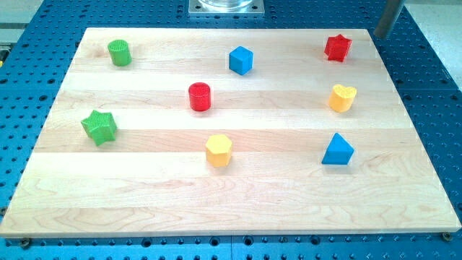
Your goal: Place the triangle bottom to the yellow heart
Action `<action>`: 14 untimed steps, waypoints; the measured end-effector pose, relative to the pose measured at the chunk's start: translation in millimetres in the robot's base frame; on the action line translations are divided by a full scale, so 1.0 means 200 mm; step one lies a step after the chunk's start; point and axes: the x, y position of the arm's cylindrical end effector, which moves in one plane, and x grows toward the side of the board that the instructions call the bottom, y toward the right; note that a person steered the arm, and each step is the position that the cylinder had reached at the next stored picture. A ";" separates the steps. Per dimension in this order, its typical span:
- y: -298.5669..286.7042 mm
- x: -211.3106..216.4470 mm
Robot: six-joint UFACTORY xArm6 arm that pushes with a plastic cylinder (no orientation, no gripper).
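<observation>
The blue triangle (338,150) lies at the board's right, toward the view's bottom. The yellow heart (343,97) sits just above it, a gap of bare wood between them. My rod shows at the view's top right; my tip (378,35) is at the board's top right corner, right of the red star (337,48), well above the heart and touching no block.
Other blocks on the wooden board (144,209): a green cylinder (120,52) top left, a blue cube (241,60) top middle, a red cylinder (199,96) centre, a green star (99,126) left, a yellow hexagon (218,150) bottom middle.
</observation>
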 end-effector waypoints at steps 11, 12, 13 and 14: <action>-0.69 0.76; -0.75 1.04; -0.53 1.59; -0.97 1.91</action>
